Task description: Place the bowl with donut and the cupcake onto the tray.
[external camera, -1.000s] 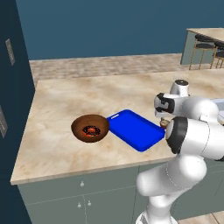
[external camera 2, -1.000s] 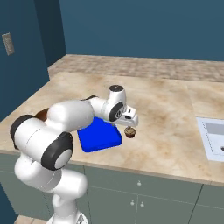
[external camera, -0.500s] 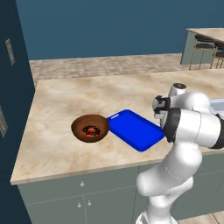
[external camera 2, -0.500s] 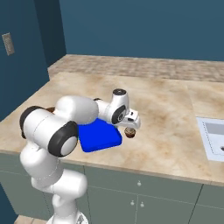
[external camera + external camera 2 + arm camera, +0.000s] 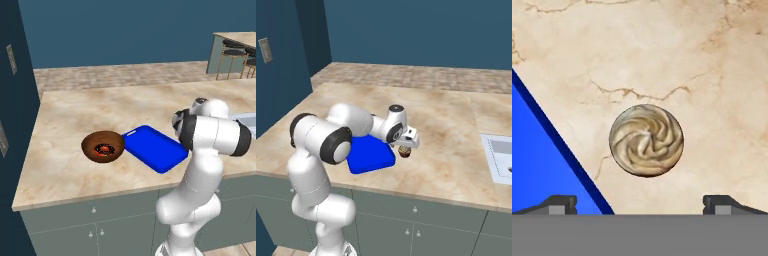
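Note:
The cupcake [image 5: 646, 140], pale swirled top up, stands on the marble counter just right of the blue tray [image 5: 537, 165]. My gripper [image 5: 640, 202] hangs straight above it, open, its fingertips [image 5: 559, 202] wide apart on either side and nothing between them. From the right base the gripper [image 5: 406, 143] sits low over the cupcake [image 5: 404, 152] at the tray's [image 5: 368, 156] right edge. The reddish-brown bowl [image 5: 103, 146] holding the donut [image 5: 104, 149] rests on the counter, touching the tray's [image 5: 155, 148] left corner.
A sink [image 5: 501, 160] is set into the counter at the right. The counter's front edge [image 5: 90, 197] runs close below the bowl and tray. A dark blue cabinet wall [image 5: 15, 125] stands at the left. Bar stools [image 5: 235, 50] stand far back right.
The hand has come down closer over the cupcake and the elbow has swung nearer the base. The jaws stay open. Bowl, tray and cupcake have not moved.

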Controlling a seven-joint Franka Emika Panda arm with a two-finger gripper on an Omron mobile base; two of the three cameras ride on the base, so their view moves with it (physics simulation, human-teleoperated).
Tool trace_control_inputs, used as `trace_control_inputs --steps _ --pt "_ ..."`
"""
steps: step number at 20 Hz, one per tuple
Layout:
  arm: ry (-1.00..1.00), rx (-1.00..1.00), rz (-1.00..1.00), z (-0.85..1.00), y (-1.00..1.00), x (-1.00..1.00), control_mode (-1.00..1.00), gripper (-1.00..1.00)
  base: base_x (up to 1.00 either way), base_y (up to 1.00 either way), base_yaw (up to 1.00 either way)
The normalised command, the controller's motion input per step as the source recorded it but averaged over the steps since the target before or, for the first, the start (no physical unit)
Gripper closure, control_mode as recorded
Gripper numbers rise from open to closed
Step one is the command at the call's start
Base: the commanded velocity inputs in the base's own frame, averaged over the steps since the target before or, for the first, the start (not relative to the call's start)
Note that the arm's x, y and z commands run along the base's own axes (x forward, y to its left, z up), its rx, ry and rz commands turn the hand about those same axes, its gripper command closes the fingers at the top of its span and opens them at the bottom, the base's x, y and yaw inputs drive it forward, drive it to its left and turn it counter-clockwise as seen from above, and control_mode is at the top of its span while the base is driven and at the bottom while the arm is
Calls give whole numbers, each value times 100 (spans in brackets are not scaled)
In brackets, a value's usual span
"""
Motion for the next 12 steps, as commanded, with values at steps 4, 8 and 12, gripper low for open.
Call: trace_control_inputs --steps 4,8,12 --pt "1 0 0 -23 -10 36 -100 -100 0 0 0" --pt "1 0 0 -22 -8 35 -100 -100 0 0 0" --pt "1 0 0 -23 -8 28 -100 -100 0 0 0"
